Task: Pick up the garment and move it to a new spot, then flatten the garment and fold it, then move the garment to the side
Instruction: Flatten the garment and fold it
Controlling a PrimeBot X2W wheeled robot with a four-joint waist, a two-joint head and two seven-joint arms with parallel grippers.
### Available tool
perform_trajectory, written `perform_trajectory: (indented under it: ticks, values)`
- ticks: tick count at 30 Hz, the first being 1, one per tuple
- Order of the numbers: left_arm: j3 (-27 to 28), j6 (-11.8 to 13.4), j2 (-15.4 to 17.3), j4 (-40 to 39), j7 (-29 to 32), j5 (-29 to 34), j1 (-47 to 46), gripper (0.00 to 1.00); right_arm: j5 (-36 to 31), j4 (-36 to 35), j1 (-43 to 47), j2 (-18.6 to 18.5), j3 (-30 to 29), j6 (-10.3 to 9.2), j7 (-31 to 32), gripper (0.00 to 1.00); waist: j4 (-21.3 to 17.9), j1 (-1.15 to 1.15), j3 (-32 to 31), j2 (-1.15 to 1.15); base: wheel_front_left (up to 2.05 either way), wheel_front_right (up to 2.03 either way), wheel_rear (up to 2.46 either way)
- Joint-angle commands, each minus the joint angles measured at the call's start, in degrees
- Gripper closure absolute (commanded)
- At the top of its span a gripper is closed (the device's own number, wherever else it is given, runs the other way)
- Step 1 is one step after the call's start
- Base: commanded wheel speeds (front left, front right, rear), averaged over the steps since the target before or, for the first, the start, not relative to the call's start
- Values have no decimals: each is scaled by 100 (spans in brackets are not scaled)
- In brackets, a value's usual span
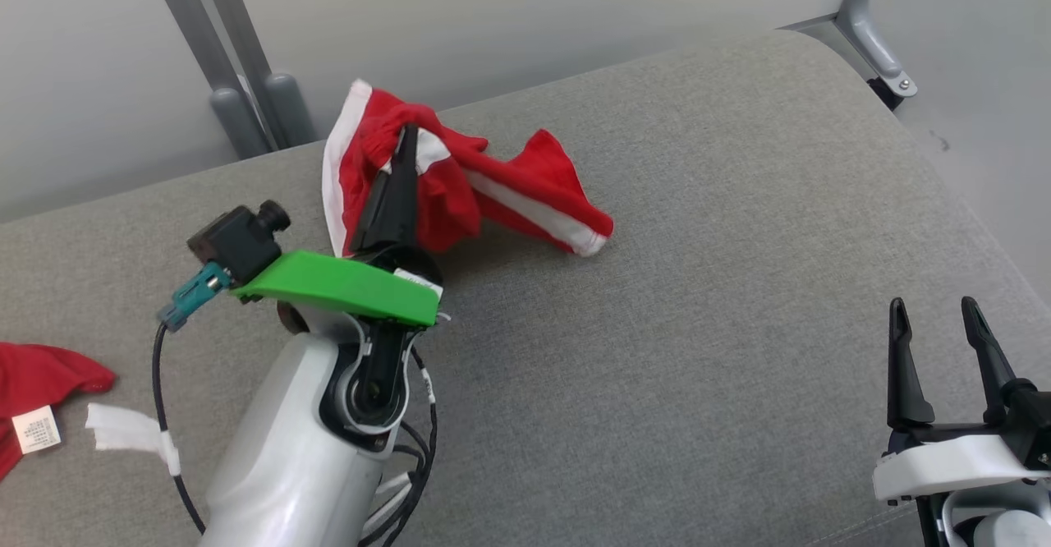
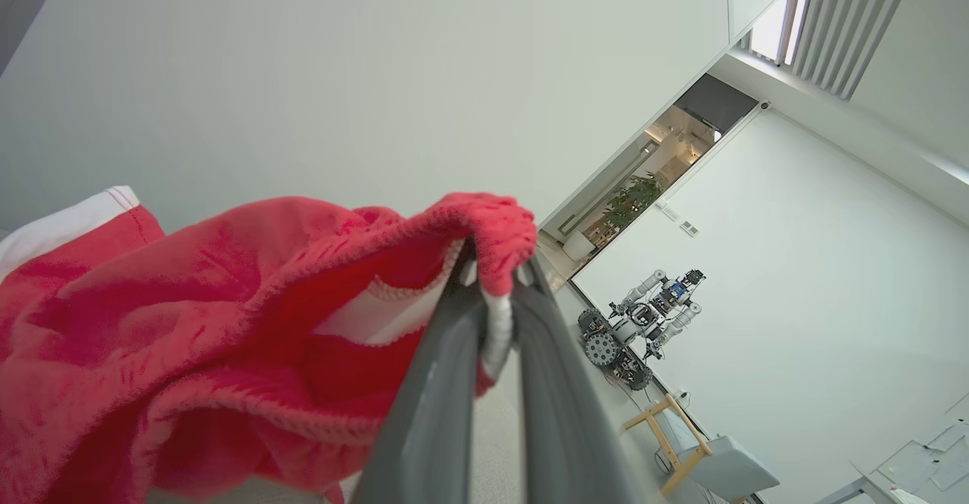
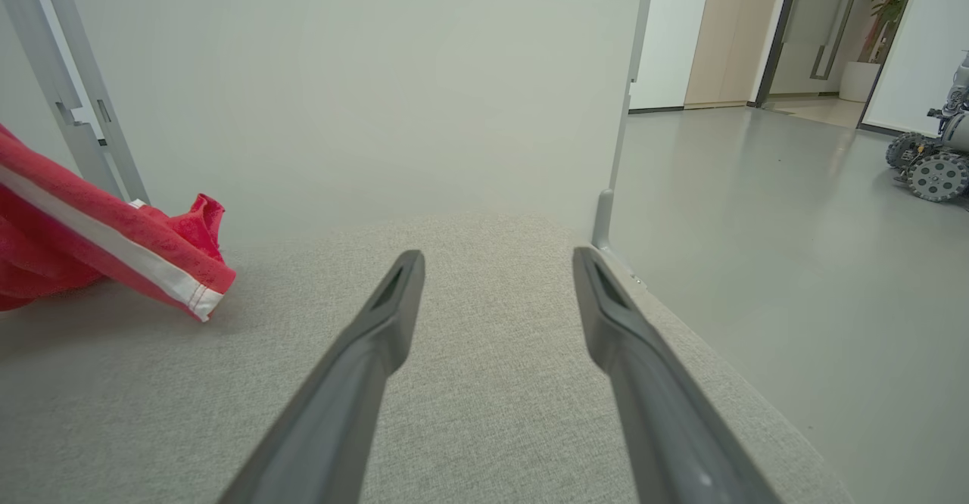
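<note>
Garment (image 1: 525, 177), red with white stripes, hangs bunched from our left gripper (image 1: 406, 131), which is clenched on a fold near the far edge of the grey cushion (image 1: 698, 284). Our forearm (image 1: 279, 448) reaches forward, fingers (image 1: 394, 202) angled up. Our right gripper (image 1: 933, 305) rests low at right, spread, grasping nothing.

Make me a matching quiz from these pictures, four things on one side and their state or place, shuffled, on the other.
1. left gripper
2. right gripper
3. garment
4. labelled red cloth

A. open, holding nothing
B. at the head view's lower left edge
C. shut on red fabric
D. bunched, with a white stripe

Pairs: 1-C, 2-A, 3-D, 4-B
</note>
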Motion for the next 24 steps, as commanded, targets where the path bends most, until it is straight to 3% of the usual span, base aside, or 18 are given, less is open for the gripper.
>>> perform_trajectory:
  ticks: [1, 7, 15, 18, 20, 21, 22, 24]
  values:
    - [108, 129, 31, -105, 9, -97, 223, 100, 54, 8, 75, -7, 1, 0, -18, 0, 69, 0, -62, 0, 0, 0, 0]
    - [235, 601, 473, -751, 196, -242, 1464, 100, 47, 15, 189, 4, -32, 0, -18, 0, 197, 0, -133, 0, 0, 0, 0]
    - [22, 773, 1440, -1715, 727, -374, 3643, 100, 73, 49, 357, -81, -50, 0, -18, 0, 635, 0, -170, 0, 0, 0, 0]
    - [-60, 827, 1534, -1742, 846, -481, 4053, 100, 68, 35, 343, -105, -14, 0, -18, 0, 797, 0, -193, 0, 0, 0, 0]
    - [-84, 758, 1432, -1626, 919, -654, 4165, 100, 60, 40, 328, -119, 27, 0, -18, 0, 904, 0, -200, 0, 0, 0, 0]
    - [-68, 736, 1440, -1514, 845, -593, 4153, 38, 54, 56, 313, -130, 59, 0, -18, 0, 942, 0, -211, 0, 0, 0, 0]
    - [-80, 753, 1449, -1405, 777, -490, 4120, 0, 54, 66, 302, -135, 82, 0, -18, 0, 967, 0, -223, 0, 0, 0, 0]
    - [-175, 968, 1419, -1151, 650, -234, 4062, 0, 56, 74, 249, -142, 128, 0, -18, 0, 991, 0, -232, 0, 0, 0, 0]
